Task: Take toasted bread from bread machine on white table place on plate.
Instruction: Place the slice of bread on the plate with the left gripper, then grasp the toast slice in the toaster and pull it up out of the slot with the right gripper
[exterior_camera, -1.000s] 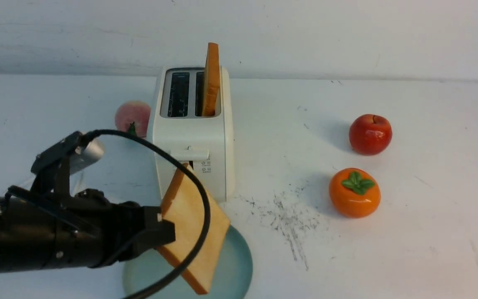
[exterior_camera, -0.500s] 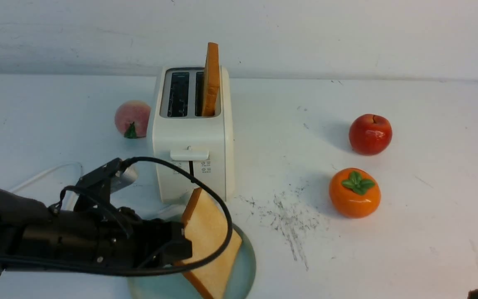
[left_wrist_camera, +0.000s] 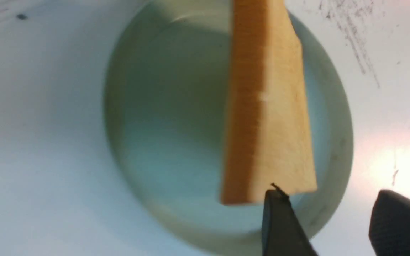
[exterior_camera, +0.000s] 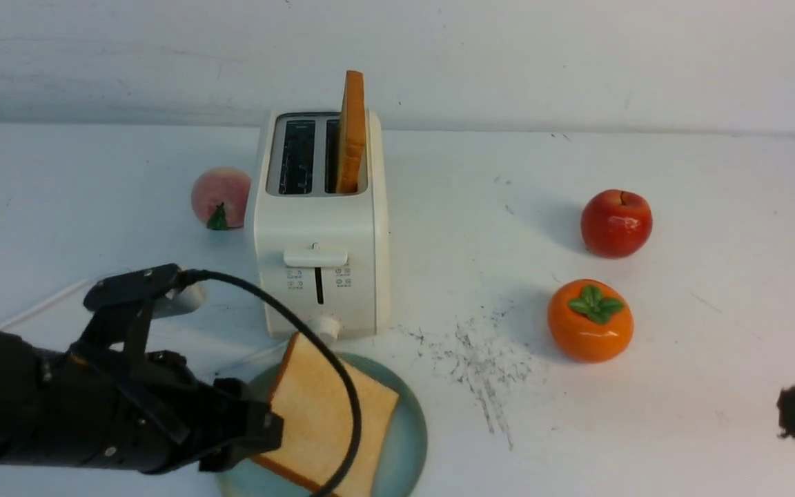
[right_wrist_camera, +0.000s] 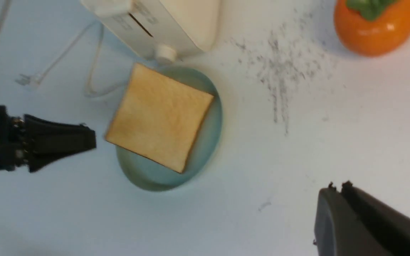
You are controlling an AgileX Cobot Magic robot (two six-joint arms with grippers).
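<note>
- Your left hand (left_wrist_camera: 331, 193) is spread beside the first slice (exterior_camera: 328, 421), apparently at the release step; back it off without catching the crust.
- Your right hand (right_wrist_camera: 339, 186) is pressed together, well apart from the toast.
- That slice is over the plate (exterior_camera: 411, 442); you can't be sure it lies flat, so check that it settles inside the rim.
- The left arm's black cable (exterior_camera: 350, 393) crosses your front view of it; watch for snagging.
- Beyond the plate stands the toaster (exterior_camera: 321, 228) on the white surface (exterior_camera: 480, 276), its knob (exterior_camera: 325, 328) near the rim.
- The second slice (exterior_camera: 351, 134) stands upright in its right slot: your likely next pick, needing a straight lift.
- The persimmon (exterior_camera: 591, 321) and, farther, the apple (exterior_camera: 616, 224) sit well right; the peach (exterior_camera: 221, 197) is close by the toaster's left side.
</note>
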